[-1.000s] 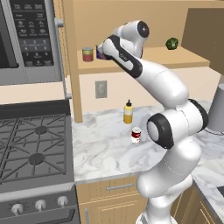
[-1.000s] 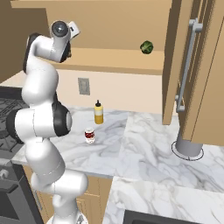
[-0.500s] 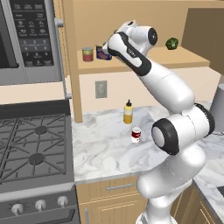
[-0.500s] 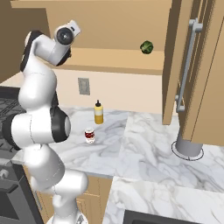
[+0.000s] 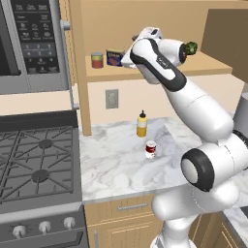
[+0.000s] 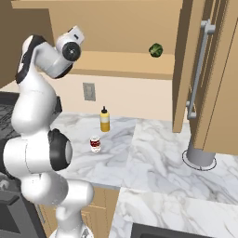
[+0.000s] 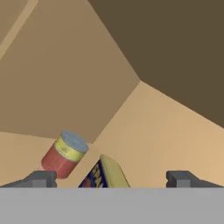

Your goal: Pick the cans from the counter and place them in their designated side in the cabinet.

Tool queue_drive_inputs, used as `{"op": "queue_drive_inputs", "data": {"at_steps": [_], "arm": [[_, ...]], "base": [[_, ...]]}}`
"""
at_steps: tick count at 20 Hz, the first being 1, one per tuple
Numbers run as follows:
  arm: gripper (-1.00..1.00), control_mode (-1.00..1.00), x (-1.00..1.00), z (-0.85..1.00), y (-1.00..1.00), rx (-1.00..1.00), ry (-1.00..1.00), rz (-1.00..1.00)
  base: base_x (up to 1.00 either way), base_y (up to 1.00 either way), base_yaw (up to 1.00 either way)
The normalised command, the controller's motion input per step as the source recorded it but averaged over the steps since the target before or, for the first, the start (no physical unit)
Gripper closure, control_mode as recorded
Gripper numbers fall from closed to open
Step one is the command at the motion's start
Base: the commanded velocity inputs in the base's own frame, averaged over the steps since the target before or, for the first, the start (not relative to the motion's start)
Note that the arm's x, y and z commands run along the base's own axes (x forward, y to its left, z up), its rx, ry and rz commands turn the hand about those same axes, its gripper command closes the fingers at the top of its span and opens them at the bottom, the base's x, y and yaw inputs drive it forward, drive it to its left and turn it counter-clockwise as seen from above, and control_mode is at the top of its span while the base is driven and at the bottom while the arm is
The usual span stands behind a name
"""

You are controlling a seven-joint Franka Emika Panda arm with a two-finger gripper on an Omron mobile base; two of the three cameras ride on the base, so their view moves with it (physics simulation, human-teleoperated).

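- The two-finger tool (image 7: 112, 178) stands wide, holding nothing, up at the light tan wooden cabinet (image 5: 213, 68) shelf.
- The dark blue boxy tin with red-yellow label (image 7: 101, 173) stands beyond its tips, on the shelf beside a red can with yellow-green band (image 7: 64, 154).
- The short round red-and-white can (image 5: 150, 149) stands upright on the white-grey marble counter (image 5: 116, 167), well below the tool, near a yellow squeeze bottle (image 5: 141, 124).

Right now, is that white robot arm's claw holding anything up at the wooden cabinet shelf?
Nothing is held. The gripper is open, its fingertips spread wide apart, and the dark blue boxy tin stands free on the tan cabinet shelf.
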Motion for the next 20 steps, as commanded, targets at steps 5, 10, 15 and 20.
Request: {"op": "queue_drive_inputs", "data": {"at_steps": [5, 10, 15, 20], "arm": [[-1.0, -1.0, -0.69, 0.0, -0.14, -0.03, -0.03, 0.03], [-1.0, -1.0, -0.74, 0.0, -0.09, -0.03, -0.03, 0.01], [-1.0, -1.0, -0.73, 0.0, -0.07, -0.04, -0.01, 0.0], [-1.0, -1.0, -0.73, 0.0, -0.07, -0.03, 0.0, 0.0]], "base": [[0.0, 0.0, 0.0], [0.0, 0.0, 0.0], [0.0, 0.0, 0.0], [0.0, 0.0, 0.0]]}}
